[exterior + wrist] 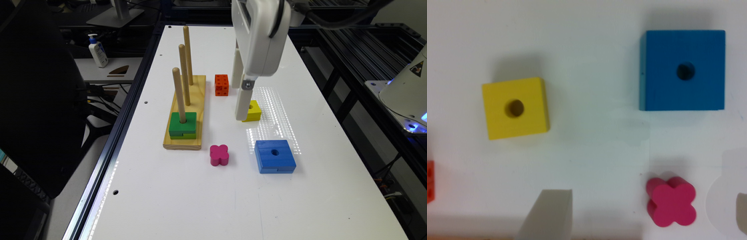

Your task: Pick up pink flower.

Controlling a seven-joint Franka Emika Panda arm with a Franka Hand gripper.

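Observation:
The pink flower (219, 155) is a small magenta four-lobed block lying flat on the white table, between the wooden peg base and the blue block. In the wrist view the pink flower (672, 201) shows its clover top, untouched. My gripper (239, 102) hangs above the table, further back than the flower, and in the exterior view its fingers overlap the yellow block. In the wrist view the gripper (646, 202) is open, its two pale fingers (547, 215) spread wide with nothing between them.
A yellow block with a hole (253, 111) and a larger blue block with a hole (275, 156) lie near the flower. An orange cube with holes (221, 84) sits further back. A wooden base with three pegs (184, 110) carries a green block (182, 125).

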